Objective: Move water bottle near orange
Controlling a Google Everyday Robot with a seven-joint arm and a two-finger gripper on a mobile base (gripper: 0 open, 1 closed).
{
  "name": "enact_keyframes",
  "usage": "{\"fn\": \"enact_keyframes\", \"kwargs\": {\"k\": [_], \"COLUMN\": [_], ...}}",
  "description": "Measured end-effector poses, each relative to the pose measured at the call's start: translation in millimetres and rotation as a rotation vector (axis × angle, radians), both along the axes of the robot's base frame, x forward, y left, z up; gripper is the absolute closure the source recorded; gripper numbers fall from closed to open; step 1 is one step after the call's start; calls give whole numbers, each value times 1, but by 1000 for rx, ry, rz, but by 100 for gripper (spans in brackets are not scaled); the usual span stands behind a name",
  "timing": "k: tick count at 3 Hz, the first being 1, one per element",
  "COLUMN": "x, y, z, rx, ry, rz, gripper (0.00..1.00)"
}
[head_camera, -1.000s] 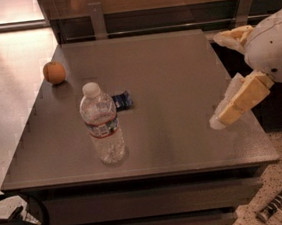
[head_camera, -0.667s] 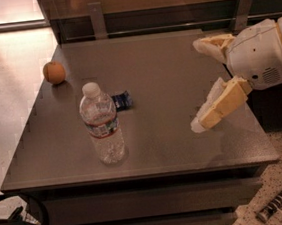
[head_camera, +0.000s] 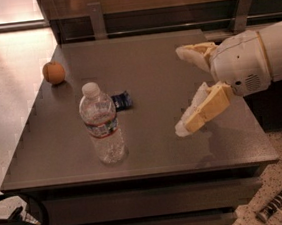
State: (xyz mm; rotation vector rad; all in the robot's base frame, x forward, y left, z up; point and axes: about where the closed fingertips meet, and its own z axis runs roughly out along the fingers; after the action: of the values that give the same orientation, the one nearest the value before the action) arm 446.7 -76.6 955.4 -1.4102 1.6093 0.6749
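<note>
The water bottle (head_camera: 102, 123) stands upright near the front left of the dark table (head_camera: 146, 63), clear and ribbed with a white cap and a red-and-white label band. The orange (head_camera: 54, 72) lies at the table's far left edge, well behind and to the left of the bottle. My gripper (head_camera: 181, 90) hovers over the right half of the table, open and empty, its two pale fingers spread wide, about a bottle's height to the right of the bottle.
A small dark snack wrapper (head_camera: 121, 101) lies just behind and right of the bottle. A wooden wall with metal brackets runs along the table's back edge. A power strip (head_camera: 277, 202) lies on the floor at lower right.
My gripper and arm have moved left across the table toward the bottle. The bottle, orange and wrapper have not moved.
</note>
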Motion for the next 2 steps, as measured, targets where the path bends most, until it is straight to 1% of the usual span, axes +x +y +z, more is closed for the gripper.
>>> {"fn": "enact_keyframes", "kwargs": {"k": [1,2], "x": [0,-3], "y": [0,15], "z": [0,-10], "rx": [-3,58], "ry": [-1,-3], "rz": [0,13], "gripper": [0,0]}}
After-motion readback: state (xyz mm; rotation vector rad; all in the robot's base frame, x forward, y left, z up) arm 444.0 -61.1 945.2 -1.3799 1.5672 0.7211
